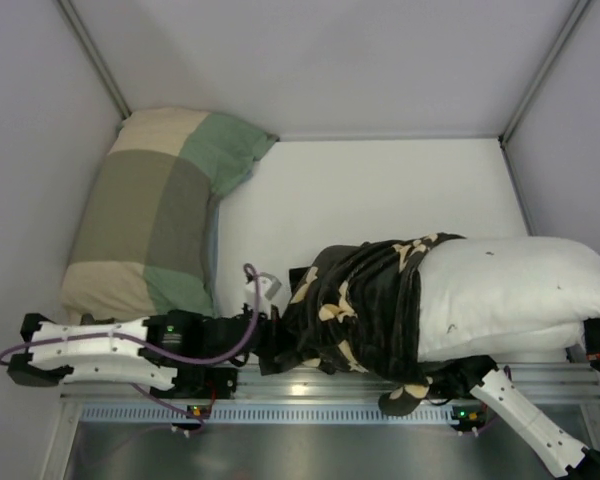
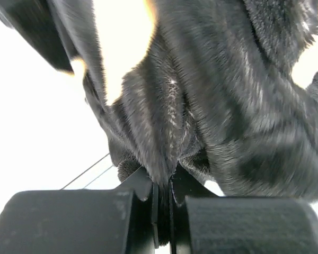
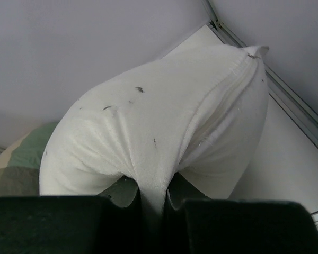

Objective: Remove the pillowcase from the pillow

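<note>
**A:** Step check. We call this mid-strip: the pillowcase (image 1: 365,300) is bunched over the left end of the pillow (image 1: 510,290), and the pillow's right part is already bare white.

**B:** Agreed. Where do we log the pillow?

**A:** On the table (image 1: 380,190), along the near edge. The pillowcase's loose folds spill off the pillow's left end, and a bit hangs over the rail just in front of the pillow.

**B:** And the grippers?

**A:** In its wrist view, the left gripper (image 2: 163,186) has its fingers nearly together, clamped on a thick fold of black fabric. It sits left of the pillow, beyond the covered end.

**B:** The right gripper (image 3: 153,197) is pinched tight on a ridge of the pillow's white cover. From that view we judge it to be at the pillow's right end, acting as the anchor.

**A:** For the next move, we'd say the left arm pulls leftward, away from the pillow, while the right holds firm. Otherwise the whole pillow slides along.

**B:** Anything in the way?

**A:** The checked pillow (image 1: 150,220) lies left of and behind the pillow, well apart from it, so the pull path looks open enough.
</note>
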